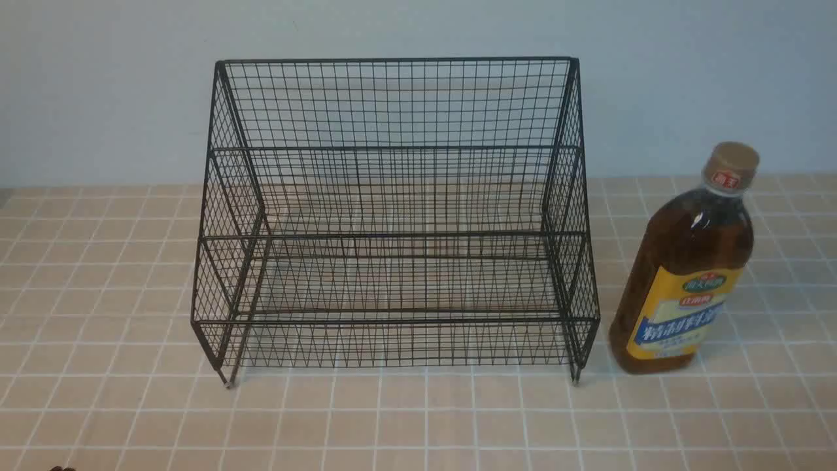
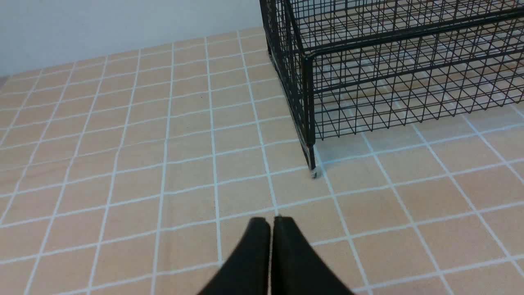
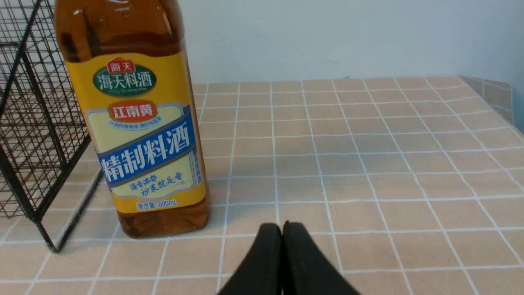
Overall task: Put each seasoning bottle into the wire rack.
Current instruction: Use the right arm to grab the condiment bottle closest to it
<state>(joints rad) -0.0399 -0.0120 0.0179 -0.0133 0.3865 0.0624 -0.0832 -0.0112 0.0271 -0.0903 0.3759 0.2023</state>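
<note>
Looked across a tabletop (image 1: 418,425) of tan square tiles with white grout lines, spread under everything in sight. Found the left gripper (image 2: 271,221) nearest, over those tiles, its two black fingers pressed together with only a hairline seam between them and nothing pinched. Found the right gripper (image 3: 281,227) the same way: closed tip to tip, gripping nothing, over the tiles.

Saw the seasoning bottle (image 3: 139,135) a little ahead of the right gripper, near but clear of its tips, standing upright on the table. Read dark amber-brown liquid through clear plastic and a yellow label (image 3: 123,119) crossed by a slanted blue band with white Chinese characters. Picked out, higher up in the front view, a tan cap (image 1: 730,163) with a red mark.

Placed the wire rack (image 1: 392,216) ahead of the left gripper, well clear of its tips, with the nearest short corner foot (image 2: 313,170) planted on a tile. Made out black mesh in two stepped tiers, sloped sides and a tall grid back. Put the bottle outside the rack, just beside its right-hand side, with a narrow gap and no contact. Caught one black rack corner next to the bottle from the right gripper's side as well.

Ended at a plain pale wall (image 1: 98,85), farthest from both grippers, behind the rack.
</note>
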